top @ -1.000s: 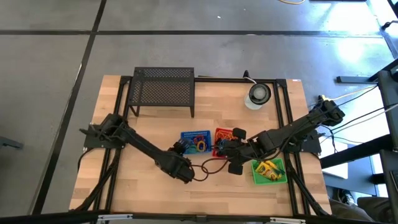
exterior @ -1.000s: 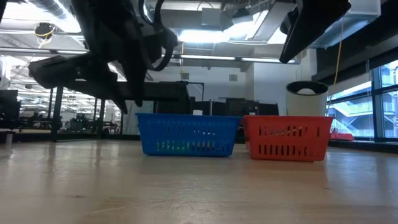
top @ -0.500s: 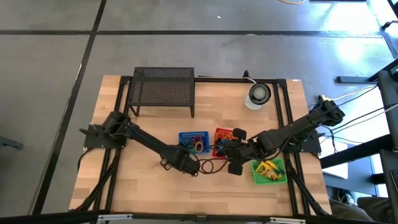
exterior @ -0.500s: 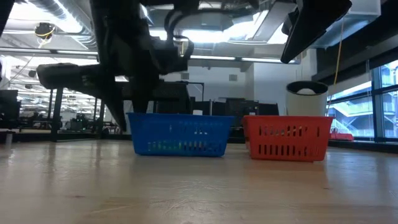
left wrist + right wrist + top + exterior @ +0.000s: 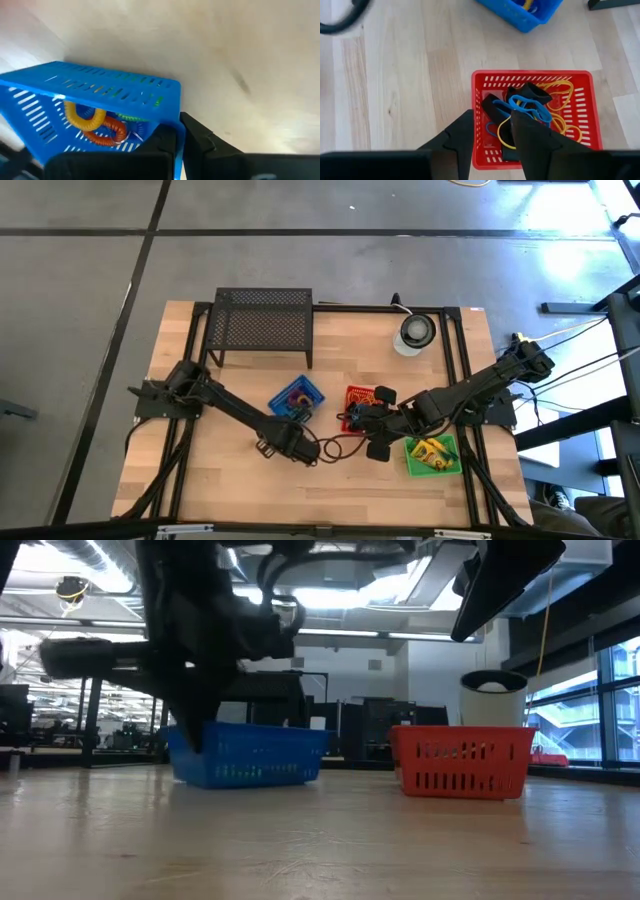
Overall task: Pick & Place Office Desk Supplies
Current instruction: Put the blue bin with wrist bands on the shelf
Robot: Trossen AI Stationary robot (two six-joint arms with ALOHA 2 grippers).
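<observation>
Open room: bare table (image 5: 230,480) from 6 to 9 o'clock
Left hand (image 5: 296,420): pinched shut on blue basket (image 5: 296,397) rim; rubber bands (image 5: 95,125) inside
Right hand (image 5: 492,131): part open, holds nothing, above red basket (image 5: 535,120)
Crayon box (image 5: 432,455): 4 o'clock edge

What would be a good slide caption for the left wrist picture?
Left gripper shut on the wall of a blue basket holding coiled rubber bands.

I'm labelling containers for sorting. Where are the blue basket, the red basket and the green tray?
blue basket (image 5: 283,394): high view, its rim.
red basket (image 5: 481,161): right wrist view, its near wall.
green tray (image 5: 412,467): high view, its corner.
</observation>
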